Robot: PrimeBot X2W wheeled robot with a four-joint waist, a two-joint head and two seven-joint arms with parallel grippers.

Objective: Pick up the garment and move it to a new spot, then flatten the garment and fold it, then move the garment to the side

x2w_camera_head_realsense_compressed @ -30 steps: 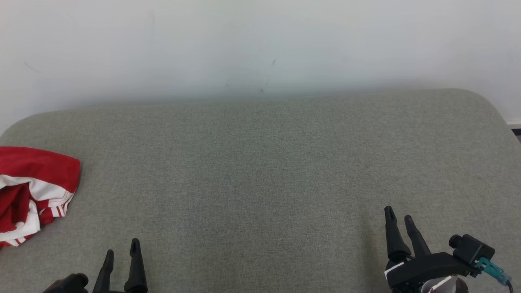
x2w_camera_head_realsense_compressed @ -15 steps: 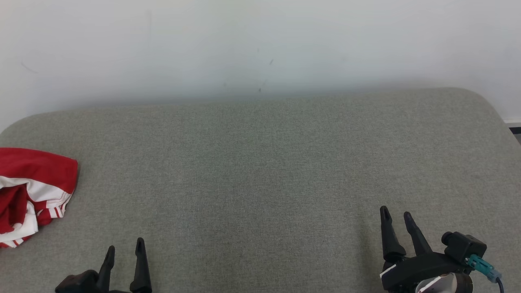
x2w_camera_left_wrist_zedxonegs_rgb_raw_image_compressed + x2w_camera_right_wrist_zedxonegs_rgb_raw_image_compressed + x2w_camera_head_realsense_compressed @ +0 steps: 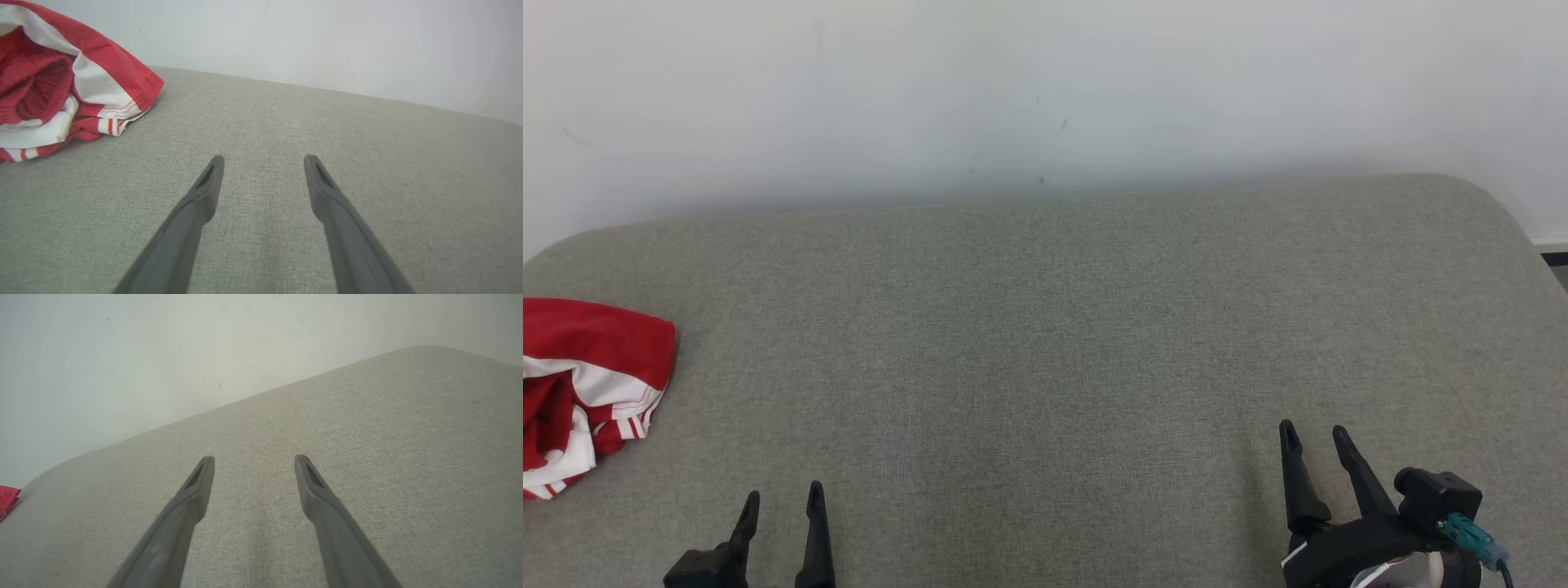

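— Which step am I looking at?
— The very first, I'd say: the pick-up is not yet begun. The grey fabric counter (image 3: 1045,327) runs wide in front of me against the white wall (image 3: 1045,82). The garment (image 3: 592,384), red with white bands, sits crumpled at the counter's far left, partly cut off by the edge of my head view.
— And the claws?
— Both wide, holding nothing. My left claw (image 3: 783,492) hovers at the near edge, near the garment but apart from it. From its wrist camera the heap lies up and to the left of the fingers. My right claw (image 3: 1312,427) is well apart from it, over the right side.
— So what does the next move call for?
— I'd swing the left claw leftward to the heap, come down on a raised fold rather than a flat hem and close. Then I'd carry it to the open middle, where there looks to be room to spread it
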